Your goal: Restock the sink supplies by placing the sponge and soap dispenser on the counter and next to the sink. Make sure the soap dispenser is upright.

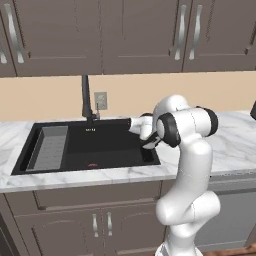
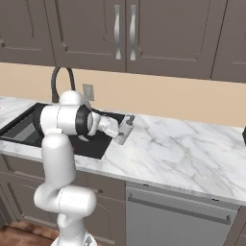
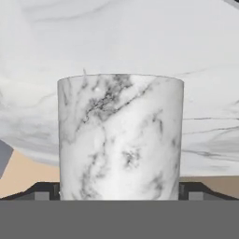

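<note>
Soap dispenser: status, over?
Claw wide around soap dispenser, fingers either side. Dispenser tilted over counter at the sink's right edge; contact unclear. Nothing in the way.

A: Where does the sink (image 1: 100, 145) sit?
B: Set into the bench (image 2: 182, 153), with a tray (image 1: 49, 147) in its left end and the faucet (image 1: 86, 97) behind it.
A: And the dispenser (image 2: 126, 129)?
B: Tilted, just right of the sink, over the bench, between the fingers of the tool (image 2: 120, 130). Cabinets (image 1: 100, 35) hang above.
</note>
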